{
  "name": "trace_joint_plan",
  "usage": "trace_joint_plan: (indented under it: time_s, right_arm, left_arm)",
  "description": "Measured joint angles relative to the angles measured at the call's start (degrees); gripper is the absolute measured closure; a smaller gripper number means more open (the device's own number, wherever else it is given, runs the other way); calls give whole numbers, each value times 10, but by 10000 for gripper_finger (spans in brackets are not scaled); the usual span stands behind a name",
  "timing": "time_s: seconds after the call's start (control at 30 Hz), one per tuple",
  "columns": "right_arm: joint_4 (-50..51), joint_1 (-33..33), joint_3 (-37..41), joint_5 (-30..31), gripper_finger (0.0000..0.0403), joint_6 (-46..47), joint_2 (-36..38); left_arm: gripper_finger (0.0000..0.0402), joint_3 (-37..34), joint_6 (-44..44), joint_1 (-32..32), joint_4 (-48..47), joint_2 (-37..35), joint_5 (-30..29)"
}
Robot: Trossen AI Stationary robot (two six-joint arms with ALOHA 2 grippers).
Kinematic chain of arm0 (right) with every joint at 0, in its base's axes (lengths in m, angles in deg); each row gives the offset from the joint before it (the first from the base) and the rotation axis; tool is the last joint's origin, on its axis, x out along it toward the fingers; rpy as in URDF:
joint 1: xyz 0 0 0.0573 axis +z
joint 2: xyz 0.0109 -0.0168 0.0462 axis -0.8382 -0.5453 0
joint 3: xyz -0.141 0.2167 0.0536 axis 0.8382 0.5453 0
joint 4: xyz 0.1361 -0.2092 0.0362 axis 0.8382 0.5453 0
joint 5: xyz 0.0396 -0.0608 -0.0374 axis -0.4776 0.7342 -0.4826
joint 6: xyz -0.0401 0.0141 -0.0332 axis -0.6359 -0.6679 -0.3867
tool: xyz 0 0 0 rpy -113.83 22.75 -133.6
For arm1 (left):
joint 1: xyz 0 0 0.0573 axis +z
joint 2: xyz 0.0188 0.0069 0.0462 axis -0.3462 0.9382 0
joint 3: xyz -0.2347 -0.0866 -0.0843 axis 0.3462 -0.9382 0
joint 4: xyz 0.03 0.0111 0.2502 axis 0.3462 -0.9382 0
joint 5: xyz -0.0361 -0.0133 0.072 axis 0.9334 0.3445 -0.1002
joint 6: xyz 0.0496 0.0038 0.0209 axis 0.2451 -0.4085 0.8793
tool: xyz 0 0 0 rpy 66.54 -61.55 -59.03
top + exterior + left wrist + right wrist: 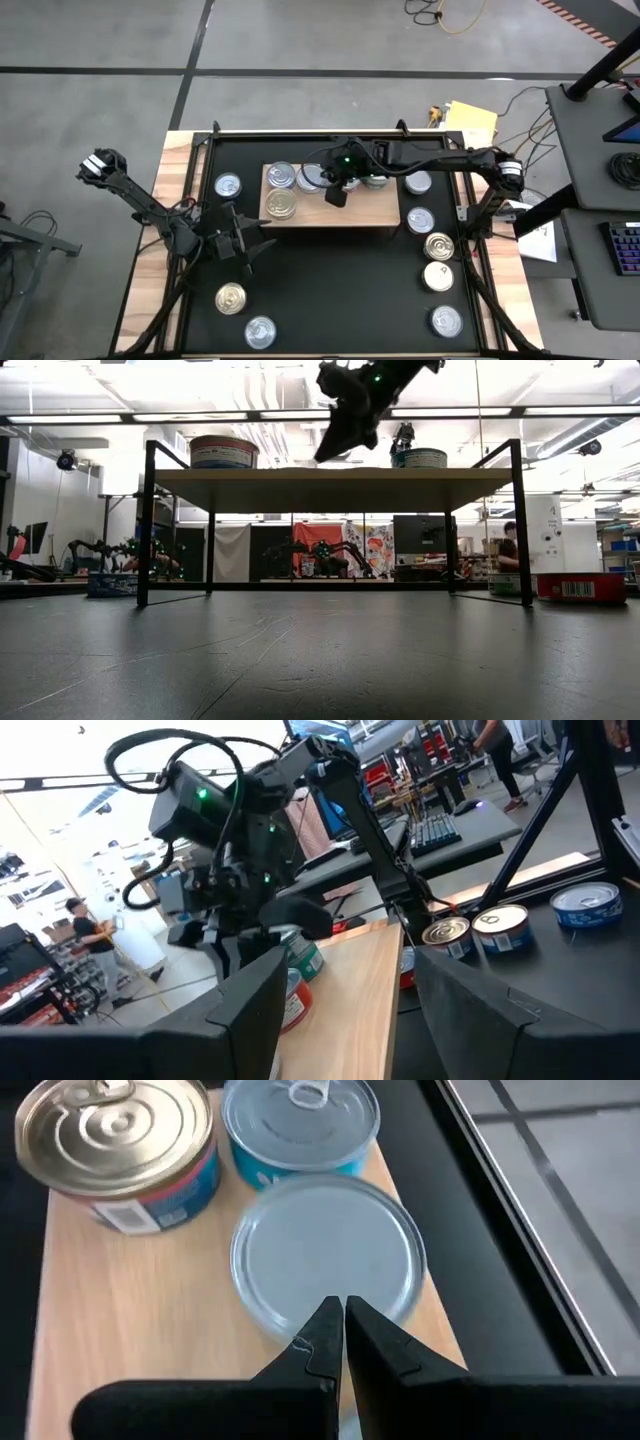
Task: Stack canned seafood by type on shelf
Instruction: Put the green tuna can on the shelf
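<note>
The light-wood shelf (355,210) stands mid-table on black legs. Several tins of canned seafood rest upright on it: a gold-lidded one with a red and blue label (115,1140), a blue one with a pull tab (300,1125) and a plain silver-lidded one (330,1250). My right gripper (343,1315) is shut with nothing between its fingers. It slants down over the near rim of the silver tin and shows above the shelf top (325,455). My left gripper (258,250) stands open and empty, left of the shelf's near corner.
More tins rest upright on the black mat: a column of several along the right side (439,245), one left of the shelf (228,185), two at the near left (231,297). The mat in front of the shelf (340,290) bears nothing.
</note>
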Motion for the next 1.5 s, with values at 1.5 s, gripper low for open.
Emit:
trace_joint_plan:
  time_s: [1.5]
  right_arm:
    - [171, 1, -1, 119, 394, 102, 46]
  left_arm:
    - [198, 0, -64, 0, 0, 0, 1]
